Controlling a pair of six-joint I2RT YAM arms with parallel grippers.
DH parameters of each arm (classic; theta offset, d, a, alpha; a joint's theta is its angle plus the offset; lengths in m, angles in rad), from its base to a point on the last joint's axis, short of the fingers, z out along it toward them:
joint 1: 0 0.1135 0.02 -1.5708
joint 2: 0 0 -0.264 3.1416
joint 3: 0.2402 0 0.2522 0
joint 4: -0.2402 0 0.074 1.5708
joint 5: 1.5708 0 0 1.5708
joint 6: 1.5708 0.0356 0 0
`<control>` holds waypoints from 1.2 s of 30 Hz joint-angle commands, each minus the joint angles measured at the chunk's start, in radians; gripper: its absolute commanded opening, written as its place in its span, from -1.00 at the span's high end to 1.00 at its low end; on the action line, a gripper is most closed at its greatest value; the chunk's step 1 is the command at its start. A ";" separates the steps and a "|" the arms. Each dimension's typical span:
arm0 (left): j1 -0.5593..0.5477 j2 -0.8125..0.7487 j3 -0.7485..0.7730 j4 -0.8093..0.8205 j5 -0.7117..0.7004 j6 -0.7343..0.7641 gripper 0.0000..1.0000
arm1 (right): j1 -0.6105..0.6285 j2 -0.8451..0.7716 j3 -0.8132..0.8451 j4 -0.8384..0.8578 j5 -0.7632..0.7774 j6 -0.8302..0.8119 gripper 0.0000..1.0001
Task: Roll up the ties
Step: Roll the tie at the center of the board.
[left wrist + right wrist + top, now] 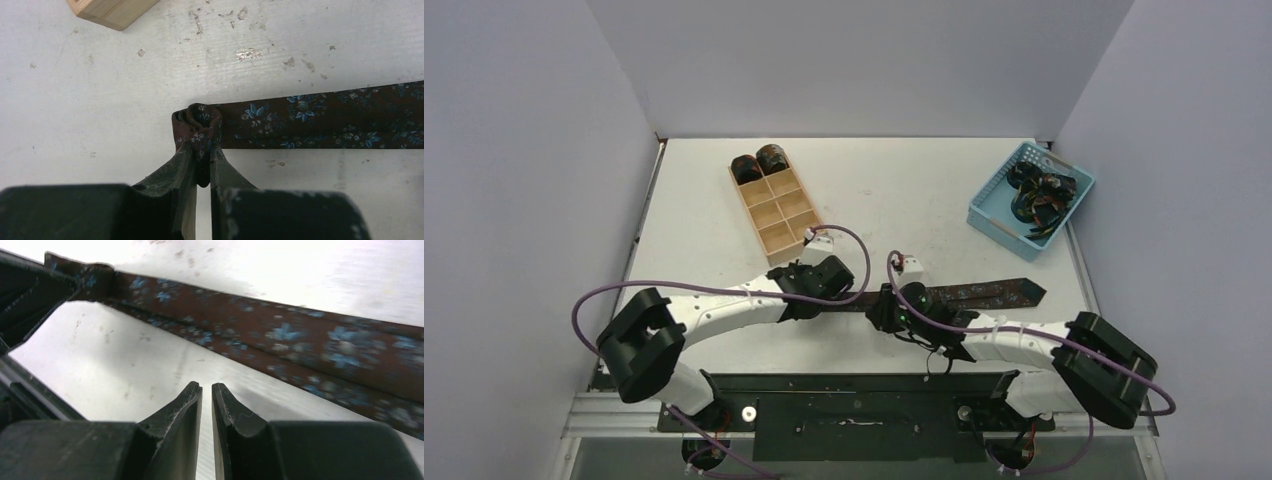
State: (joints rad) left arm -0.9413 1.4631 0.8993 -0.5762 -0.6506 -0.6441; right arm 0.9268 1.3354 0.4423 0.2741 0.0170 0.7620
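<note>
In the top external view, one tie point(989, 293) is seen laid flat across the table point(904, 190), just ahead of both arms, with its pointed wide end toward the right. Its narrow end is pinched by the left gripper point(202, 150), whose fingers are pressed onto a small first curl of fabric, as shown by the left wrist view. The right gripper point(206, 387) is held just beside the strip, on its near side. Its fingers are brought almost together, with only a thin slit between them, and nothing is gripped. Two coiled ties point(759, 163) are lodged in the far compartments of the wooden tray point(774, 207), and more dark ties point(1036, 195) are heaped in the blue basket point(992, 195) at the far right.
</note>
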 commanded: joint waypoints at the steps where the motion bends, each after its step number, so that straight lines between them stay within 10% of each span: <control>1: -0.046 0.098 0.098 -0.057 -0.076 0.001 1.00 | -0.054 -0.134 -0.061 -0.044 0.094 -0.018 0.68; 12: -0.123 0.334 0.264 -0.087 -0.058 0.008 0.96 | -0.114 -0.255 -0.107 -0.109 0.111 -0.039 0.67; 36: -0.122 0.181 0.233 -0.014 0.016 0.003 -0.69 | -0.124 -0.254 -0.069 -0.129 0.075 -0.083 0.59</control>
State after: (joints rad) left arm -1.0615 1.7336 1.1435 -0.6254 -0.6338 -0.6258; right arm 0.8165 1.0962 0.3157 0.1455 0.0978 0.7193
